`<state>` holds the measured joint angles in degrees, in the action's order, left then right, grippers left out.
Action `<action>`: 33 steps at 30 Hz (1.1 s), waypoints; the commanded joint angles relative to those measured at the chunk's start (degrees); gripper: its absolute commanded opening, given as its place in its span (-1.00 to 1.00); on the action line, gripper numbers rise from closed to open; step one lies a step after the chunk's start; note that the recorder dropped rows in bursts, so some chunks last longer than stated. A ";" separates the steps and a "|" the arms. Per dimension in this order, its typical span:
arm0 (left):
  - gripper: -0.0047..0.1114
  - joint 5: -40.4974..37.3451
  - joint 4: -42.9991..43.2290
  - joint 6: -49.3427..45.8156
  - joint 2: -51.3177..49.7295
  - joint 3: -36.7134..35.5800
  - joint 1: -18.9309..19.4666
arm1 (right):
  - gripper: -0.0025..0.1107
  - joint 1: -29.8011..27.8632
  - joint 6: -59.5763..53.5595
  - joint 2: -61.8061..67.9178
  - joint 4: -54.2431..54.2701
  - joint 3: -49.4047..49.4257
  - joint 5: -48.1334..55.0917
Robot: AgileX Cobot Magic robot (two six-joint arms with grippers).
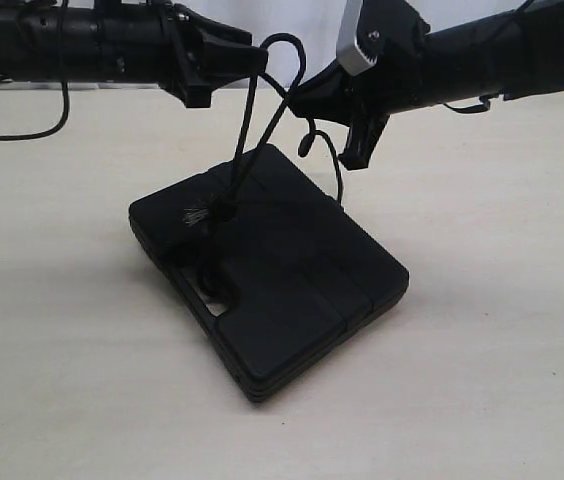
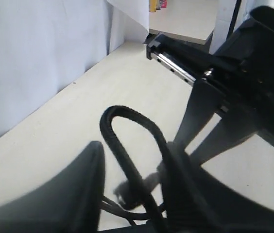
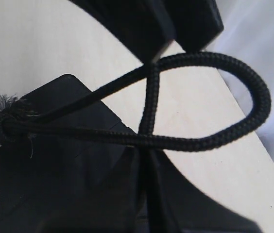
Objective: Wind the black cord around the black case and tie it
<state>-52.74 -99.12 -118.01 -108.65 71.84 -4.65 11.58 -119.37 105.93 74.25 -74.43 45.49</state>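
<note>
Pale worktop (image 1: 62,390) spreads nearest us, and the black case (image 1: 302,275) lies flat at its middle. Above the case's far side we see the left pincer (image 1: 254,60) and right pincer (image 1: 300,100), each clenched on the black cord (image 1: 262,130) — a loop arches between them. Two taut strands drop to a knot (image 1: 219,212) on the case — its frayed tuft (image 1: 194,216) just beside.

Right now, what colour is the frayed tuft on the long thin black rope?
Frayed tuft: greyish, paler than the rope; clearest in the right wrist view.
</note>
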 commanded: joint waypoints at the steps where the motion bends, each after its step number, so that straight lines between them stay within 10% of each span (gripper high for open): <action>1: -0.86 0.72 -0.83 -1.98 0.18 0.89 -0.69 | -0.88 0.10 -0.40 0.20 0.53 -0.21 -0.01; 9: -0.92 1.88 -0.83 -1.87 0.76 0.89 0.68 | -0.78 -0.08 7.36 0.20 0.53 -0.21 -4.69; 18: -0.92 0.89 -0.83 -0.83 4.19 0.98 0.91 | 0.10 -0.13 24.84 -4.65 -10.93 -0.21 -18.93; 26: -0.92 -0.33 -0.83 -0.30 6.43 0.98 0.91 | 0.07 2.13 21.85 -10.98 -9.52 -0.21 -6.01; 33: -0.92 -8.37 -0.83 -0.22 6.43 0.98 0.91 | 0.07 8.06 21.00 -7.25 -10.23 -0.10 -17.19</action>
<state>-58.50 -99.23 -118.70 -102.86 72.32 -3.86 18.57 -97.86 97.37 64.05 -74.66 33.77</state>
